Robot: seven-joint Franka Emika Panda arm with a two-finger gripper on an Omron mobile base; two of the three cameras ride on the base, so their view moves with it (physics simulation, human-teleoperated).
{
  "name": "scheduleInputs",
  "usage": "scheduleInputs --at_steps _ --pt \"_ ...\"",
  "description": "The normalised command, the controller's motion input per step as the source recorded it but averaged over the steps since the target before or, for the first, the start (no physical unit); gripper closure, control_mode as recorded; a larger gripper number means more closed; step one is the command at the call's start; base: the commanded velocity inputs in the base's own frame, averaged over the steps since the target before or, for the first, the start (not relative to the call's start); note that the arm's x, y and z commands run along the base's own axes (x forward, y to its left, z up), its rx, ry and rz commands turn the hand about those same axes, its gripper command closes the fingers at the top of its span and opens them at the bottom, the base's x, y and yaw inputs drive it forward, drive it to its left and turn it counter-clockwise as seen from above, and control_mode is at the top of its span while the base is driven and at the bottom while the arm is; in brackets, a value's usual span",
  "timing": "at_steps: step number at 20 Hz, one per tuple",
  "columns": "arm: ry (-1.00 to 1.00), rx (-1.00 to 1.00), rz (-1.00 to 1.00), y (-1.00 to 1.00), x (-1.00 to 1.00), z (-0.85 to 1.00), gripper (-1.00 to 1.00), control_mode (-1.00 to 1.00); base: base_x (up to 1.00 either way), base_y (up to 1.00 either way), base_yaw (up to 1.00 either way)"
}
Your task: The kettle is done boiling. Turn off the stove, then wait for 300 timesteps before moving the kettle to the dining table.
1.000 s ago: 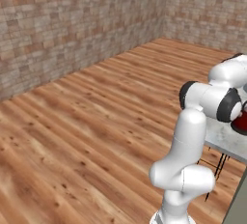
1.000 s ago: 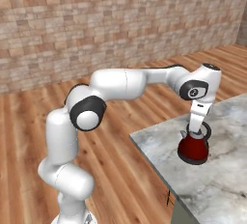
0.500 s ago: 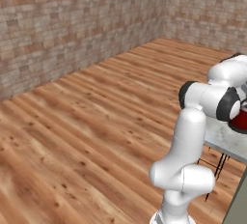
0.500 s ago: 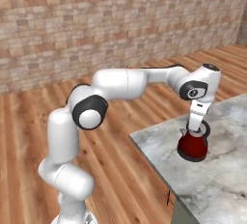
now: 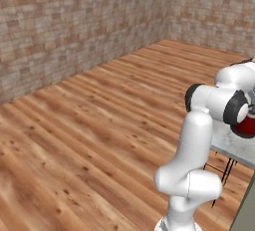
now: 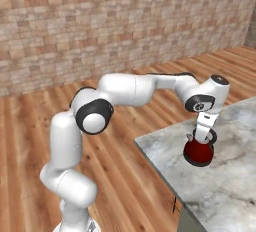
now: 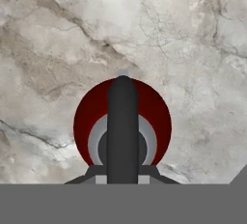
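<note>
Your gripper (image 6: 202,139) hangs straight down over the kettle (image 6: 198,152), and its fingers are closed tight on the kettle's arched handle (image 7: 122,126), which runs up the middle of the hand view as a dark bar across the lid. The kettle sits at the dining table (image 6: 230,186), over its pale marbled top, just in from the table's near left corner as the right base view shows it; you cannot tell from these pictures whether its base touches the top or hangs just above it. In the hand view you look straight down on the red body, ringed by grey around the lid, with the table's veined surface (image 7: 53,49) on every side of it. From the left base view, the kettle (image 5: 246,126) peeks out red behind the arm's dark elbow joint, above the table's edge (image 5: 234,150) and its thin dark legs.
</note>
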Motion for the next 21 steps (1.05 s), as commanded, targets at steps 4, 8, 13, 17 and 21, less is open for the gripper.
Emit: scheduleInputs --at_steps 4,8,13,17,21 --pt "-0.07 -0.03 0.00 0.00 0.16 -0.20 1.00 -1.00 0.00 0.00 0.00" --pt "-0.04 -0.04 0.00 0.00 0.16 -0.18 1.00 -1.00 0.00 0.00 0.00" --pt "-0.02 -0.05 -0.01 0.00 0.15 -0.18 1.00 -1.00 0.00 0.00 0.00" --pt "-0.02 -0.05 -0.03 0.00 0.12 -0.18 1.00 -1.00 0.00 0.00 0.00" --pt "-0.02 -0.01 -0.05 -0.01 0.01 -0.18 1.00 -1.00 0.00 0.00 0.00"
